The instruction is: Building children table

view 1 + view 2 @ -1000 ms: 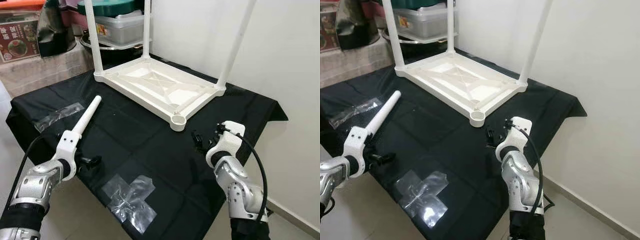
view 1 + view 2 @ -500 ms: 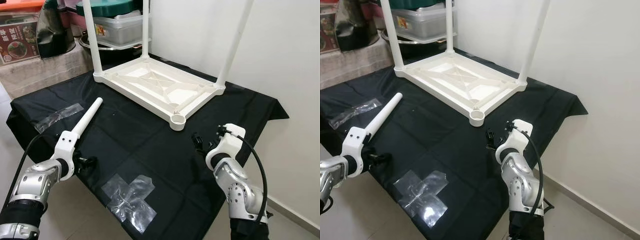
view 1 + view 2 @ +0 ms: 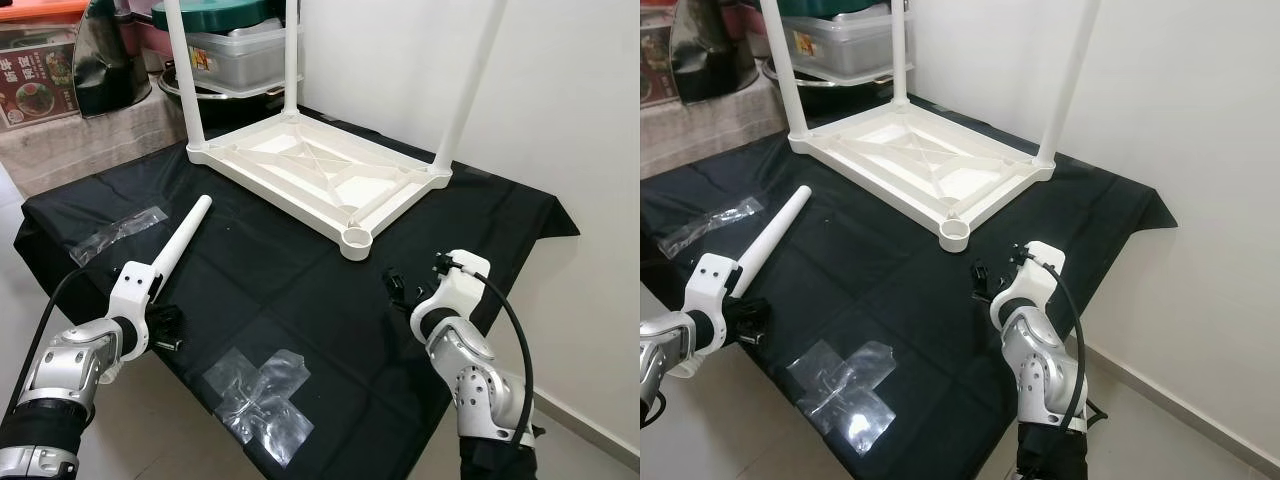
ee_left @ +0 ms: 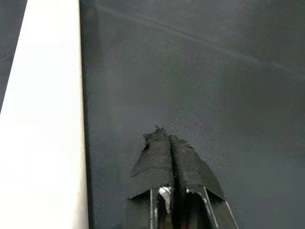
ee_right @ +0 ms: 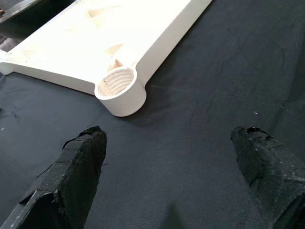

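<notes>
A white children's table top (image 3: 320,175) lies upside down on the black cloth, with three white legs standing up from its corners. Its near corner has an empty threaded socket (image 3: 356,238), which the right wrist view shows as socket (image 5: 116,85). A loose white leg (image 3: 180,240) lies on the cloth to the left. My left gripper (image 3: 165,328) rests shut and empty near the leg's thick end; in the left wrist view the leg (image 4: 43,119) runs beside my left gripper (image 4: 164,136). My right gripper (image 3: 397,285) stands open just short of the socket, as my right gripper (image 5: 169,133) shows.
Clear tape patches stick to the cloth at the front (image 3: 262,395) and left (image 3: 120,228). Plastic containers and a pot (image 3: 240,50) stand behind the table top. A white wall rises on the right, and the cloth's front edge (image 3: 200,400) runs close to my arms.
My left gripper has stayed in about the same place, and the loose leg's far tip has swung slightly right. The right gripper has barely moved.
</notes>
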`<state>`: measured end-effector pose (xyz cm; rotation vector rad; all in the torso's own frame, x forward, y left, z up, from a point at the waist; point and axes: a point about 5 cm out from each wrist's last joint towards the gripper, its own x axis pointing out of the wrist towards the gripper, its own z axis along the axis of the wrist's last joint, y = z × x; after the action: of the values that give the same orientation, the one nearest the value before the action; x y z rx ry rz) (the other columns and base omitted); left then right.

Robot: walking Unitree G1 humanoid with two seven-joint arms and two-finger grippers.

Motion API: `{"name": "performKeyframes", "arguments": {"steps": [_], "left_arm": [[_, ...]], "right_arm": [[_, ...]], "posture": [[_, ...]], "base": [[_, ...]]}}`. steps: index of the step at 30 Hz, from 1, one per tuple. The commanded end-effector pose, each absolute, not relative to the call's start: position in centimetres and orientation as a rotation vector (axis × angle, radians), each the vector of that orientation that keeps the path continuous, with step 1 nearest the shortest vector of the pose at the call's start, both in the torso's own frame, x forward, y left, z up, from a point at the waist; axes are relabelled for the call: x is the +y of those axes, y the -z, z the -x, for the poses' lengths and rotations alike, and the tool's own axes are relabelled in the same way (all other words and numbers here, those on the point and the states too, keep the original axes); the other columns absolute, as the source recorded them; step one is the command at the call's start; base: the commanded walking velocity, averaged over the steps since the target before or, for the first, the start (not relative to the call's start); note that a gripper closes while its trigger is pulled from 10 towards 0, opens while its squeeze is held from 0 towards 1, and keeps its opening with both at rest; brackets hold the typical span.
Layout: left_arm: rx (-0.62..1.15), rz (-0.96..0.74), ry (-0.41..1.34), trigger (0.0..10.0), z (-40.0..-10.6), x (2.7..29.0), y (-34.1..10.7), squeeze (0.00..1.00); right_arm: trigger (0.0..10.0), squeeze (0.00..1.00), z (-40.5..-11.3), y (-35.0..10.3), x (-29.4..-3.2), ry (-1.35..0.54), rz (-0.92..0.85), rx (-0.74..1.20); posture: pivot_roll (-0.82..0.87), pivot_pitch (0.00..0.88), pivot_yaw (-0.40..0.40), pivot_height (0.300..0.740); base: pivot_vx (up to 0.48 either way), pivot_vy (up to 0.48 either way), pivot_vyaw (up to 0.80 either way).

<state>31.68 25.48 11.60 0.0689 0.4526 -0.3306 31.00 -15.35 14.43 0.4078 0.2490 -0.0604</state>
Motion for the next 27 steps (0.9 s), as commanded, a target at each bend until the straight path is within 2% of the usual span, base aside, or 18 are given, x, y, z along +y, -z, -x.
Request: {"name": "performKeyframes", "arguments": {"steps": [1, 16, 20, 21, 23, 24, 27], "left_arm": [[0.444, -0.076, 0.358, 0.0, -31.6, 25.3, -11.7, 0.00], [0.406, -0.056, 0.412, 0.0, -31.5, 24.6, -12.3, 0.00], [0.345, -0.064, 0.416, 0.0, -31.7, 24.4, -13.0, 0.00], [0.289, -0.072, 0.406, 0.7, -32.0, 24.4, -13.6, 0.15], [0.251, -0.076, 0.399, 0.7, -32.2, 24.4, -14.1, 0.15], [0.194, -0.051, 0.393, 10.0, -32.4, 24.4, -14.8, 1.00], [0.137, -0.031, 0.420, 10.0, -32.5, 24.2, -15.8, 1.00]], "right_arm": [[10.0, 0.00, -30.8, -14.2, -15.5, 0.074, -0.421, 0.265], [10.0, 0.00, -30.8, -14.1, -15.4, 0.083, -0.427, 0.272], [10.0, 0.00, -30.8, -14.1, -15.4, 0.083, -0.430, 0.270], [10.0, 0.00, -30.8, -14.1, -15.4, 0.084, -0.430, 0.269], [10.0, 0.00, -30.8, -14.1, -15.4, 0.085, -0.430, 0.268], [10.0, 0.00, -30.8, -14.0, -15.4, 0.086, -0.428, 0.268], [10.0, 0.00, -30.8, -14.0, -15.4, 0.088, -0.426, 0.268]], "posture": [[0.12, 0.000, -0.036, 0.740], [0.12, 0.000, -0.033, 0.740], [0.12, 0.000, -0.031, 0.740], [0.12, 0.000, -0.031, 0.740], [0.12, 0.000, -0.031, 0.740], [0.12, 0.000, -0.031, 0.740], [0.13, 0.000, -0.032, 0.740]], "base": [[0.000, 0.000, 0.00], [0.000, 0.000, 0.00], [0.000, 0.000, 0.00], [0.000, 0.000, 0.00], [0.000, 0.000, 0.00], [0.000, 0.000, 0.00], [0.000, 0.000, 0.00]]}}
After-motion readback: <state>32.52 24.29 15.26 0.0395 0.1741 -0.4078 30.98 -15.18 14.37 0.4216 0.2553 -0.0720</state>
